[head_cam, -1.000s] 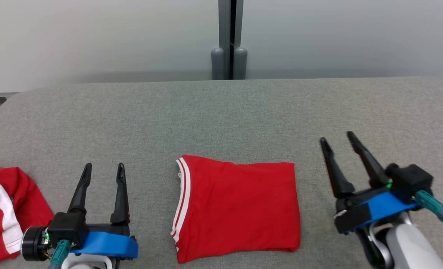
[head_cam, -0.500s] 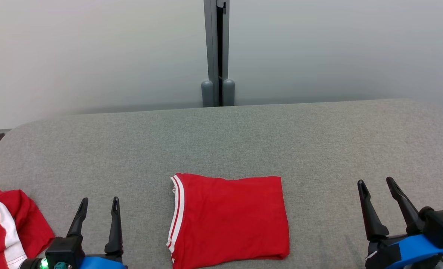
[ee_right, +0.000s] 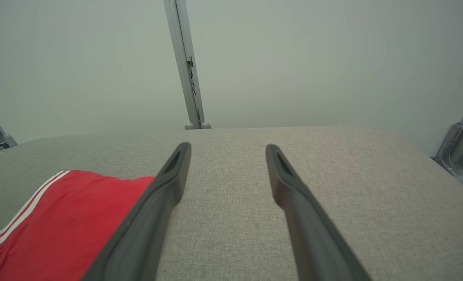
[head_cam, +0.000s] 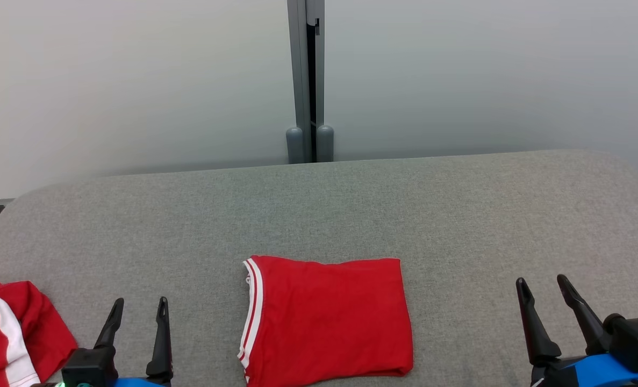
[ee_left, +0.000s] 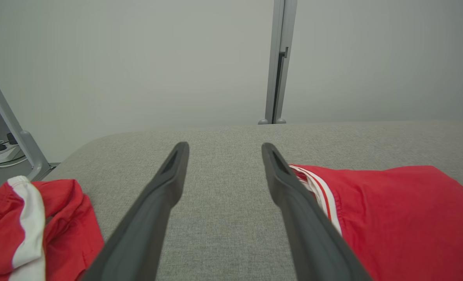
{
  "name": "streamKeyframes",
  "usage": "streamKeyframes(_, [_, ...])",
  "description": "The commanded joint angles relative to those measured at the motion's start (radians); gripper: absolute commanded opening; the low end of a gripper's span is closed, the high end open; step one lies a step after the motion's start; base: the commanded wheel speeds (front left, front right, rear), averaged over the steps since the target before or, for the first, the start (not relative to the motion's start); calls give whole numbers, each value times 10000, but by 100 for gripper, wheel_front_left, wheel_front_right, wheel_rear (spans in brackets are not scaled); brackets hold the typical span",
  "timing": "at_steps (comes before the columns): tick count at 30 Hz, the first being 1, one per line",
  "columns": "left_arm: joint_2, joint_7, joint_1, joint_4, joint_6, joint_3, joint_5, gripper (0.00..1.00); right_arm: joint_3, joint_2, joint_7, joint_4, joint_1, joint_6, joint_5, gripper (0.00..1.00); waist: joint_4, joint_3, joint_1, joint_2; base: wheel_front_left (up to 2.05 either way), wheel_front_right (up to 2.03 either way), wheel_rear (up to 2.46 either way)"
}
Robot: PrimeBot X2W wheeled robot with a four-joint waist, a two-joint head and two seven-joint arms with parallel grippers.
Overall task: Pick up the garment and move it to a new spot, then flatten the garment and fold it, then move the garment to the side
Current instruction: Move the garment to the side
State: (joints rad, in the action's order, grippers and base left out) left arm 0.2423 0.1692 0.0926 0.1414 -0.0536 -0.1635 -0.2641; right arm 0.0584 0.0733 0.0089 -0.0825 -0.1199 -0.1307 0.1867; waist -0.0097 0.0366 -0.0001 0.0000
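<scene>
Folded garment (head_cam: 324,320) lies flat between the two: just right of the left gripper (head_cam: 140,301), further left of the right gripper (head_cam: 542,279). Both gape wide, empty. Left's probably nearer, but the near edge is cropped.

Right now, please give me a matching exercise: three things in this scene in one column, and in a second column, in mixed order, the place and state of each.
Things:
1. folded red garment
2. crumpled red garment
3. grey post

Places:
A. upright behind the far edge of the table
B. bunched at the table's left end
C. flat in the middle, near the front edge

Pairs: 1-C, 2-B, 3-A
</scene>
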Motion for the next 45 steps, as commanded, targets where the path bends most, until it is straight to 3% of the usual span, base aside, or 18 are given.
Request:
streamKeyframes(1, [54,-24,48,-67,-61,-7,-32,100,28,-19,58,-47,-135,-1,-26,100,14,-12,1,0,0,0,0])
streamKeyframes(16, [101,50,-66,-133,-146,-103,-99,100,52,-105,133,-180,-169,-1,-106,100,74,-35,1,0,0,0,0])
streamKeyframes(22, [88,147,-512,-214,-104,-227,-7,100,-199,110,228,244,155,-1,13,100,399,-480,1,0,0,0,0])
streamKeyframes(32, [-170,607,-1767,-143,-9,-416,98,100,-1422,94,70,2814,1634,-1,540,100,1374,-1865,1,0,0,0,0])
streamKeyframes(39, [-328,818,-2144,248,74,-481,72,100,-2029,-30,450,4904,2417,-1,914,100,1715,-2117,1,0,0,0,0])
streamKeyframes(40, [-332,832,-2171,289,64,-470,69,100,-2098,-30,487,5076,2453,-1,972,59,1710,-2129,1,0,0,0,0])
streamKeyframes(41, [-332,832,-2171,289,64,-470,69,100,-2098,-30,487,5076,2453,-1,972,59,1710,-2129,1,0,0,0,0])
streamKeyframes(42, [-327,856,-2191,322,53,-452,73,100,-2180,-35,529,5214,2469,-1,1047,21,1692,-2135,1,0,0,0,0])
streamKeyframes(43, [-323,878,-2189,343,33,-433,77,100,-2275,-31,585,5301,2485,-1,1103,0,1653,-2134,1,0,0,0,0])
streamKeyframes(45, [-308,889,-2151,378,21,-403,97,100,-2444,7,451,5330,2594,1,1209,0,1525,-2127,1,0,0,0,0])
